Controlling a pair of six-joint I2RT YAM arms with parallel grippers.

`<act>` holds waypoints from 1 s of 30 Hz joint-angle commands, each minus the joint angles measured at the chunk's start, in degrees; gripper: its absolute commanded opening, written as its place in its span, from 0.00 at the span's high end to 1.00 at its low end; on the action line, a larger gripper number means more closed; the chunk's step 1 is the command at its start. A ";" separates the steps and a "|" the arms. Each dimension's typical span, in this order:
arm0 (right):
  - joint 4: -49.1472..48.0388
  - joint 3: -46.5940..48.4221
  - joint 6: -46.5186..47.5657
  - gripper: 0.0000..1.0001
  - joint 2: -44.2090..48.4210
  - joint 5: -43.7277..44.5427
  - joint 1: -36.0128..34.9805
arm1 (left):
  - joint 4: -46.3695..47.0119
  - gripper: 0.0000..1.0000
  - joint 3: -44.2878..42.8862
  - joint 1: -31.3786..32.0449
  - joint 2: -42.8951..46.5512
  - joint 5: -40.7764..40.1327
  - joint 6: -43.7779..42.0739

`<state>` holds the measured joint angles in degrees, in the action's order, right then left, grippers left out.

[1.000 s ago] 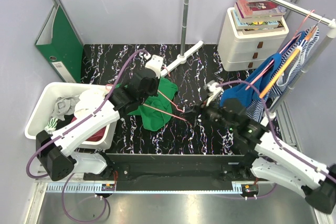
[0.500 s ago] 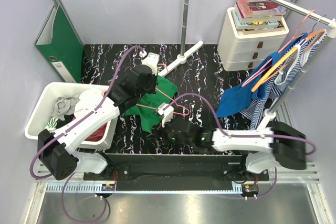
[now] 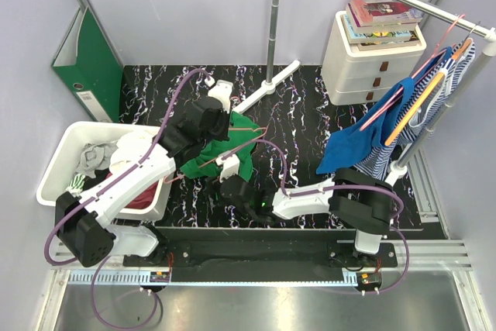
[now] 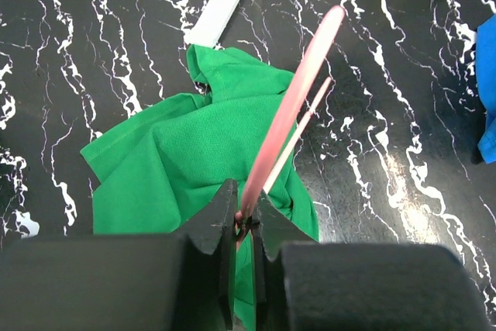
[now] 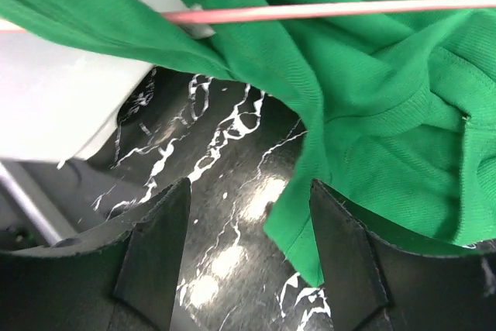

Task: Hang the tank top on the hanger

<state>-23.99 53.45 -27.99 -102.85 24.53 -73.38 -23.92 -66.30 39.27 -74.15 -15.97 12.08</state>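
Moved since earlier: the right gripper [image 3: 230, 185] has swung further left across the table [image 3: 310, 114] and now sits at the near hem of the tank top [image 3: 245, 143]. The pink wire has tilted, one end lifted off the cloth.
Left gripper [image 4: 246, 222]: jaws pinched tight on the thin wire of the hanger [image 4: 298, 102], holding it just above the green fabric.
Right gripper, own camera: jaws spread wide with nothing between them. The green hem hangs just ahead of its fingers [image 5: 167, 238].
Tank top position: a crumpled heap on the black marbled table, left of centre, under and around the hanger.
Wire and cloth: in the right wrist view, green fabric shows on both sides of the wire. Whether a strap is threaded over it cannot be told.
Done so far: hanger gripped and brought to the garment.
Left to do, by judgement: most of the task. No shoulder strap is clearly seated on the hanger, and the top is not spread out.
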 commanded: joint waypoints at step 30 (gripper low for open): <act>-0.27 -16.70 -11.91 1.00 7.39 3.86 9.83 | 4.32 1.00 2.58 -0.95 8.67 7.00 -4.60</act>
<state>-22.22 40.25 -38.20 -99.59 28.36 -65.95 -23.35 -63.86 38.57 -68.69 -11.05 10.22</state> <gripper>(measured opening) 0.021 0.096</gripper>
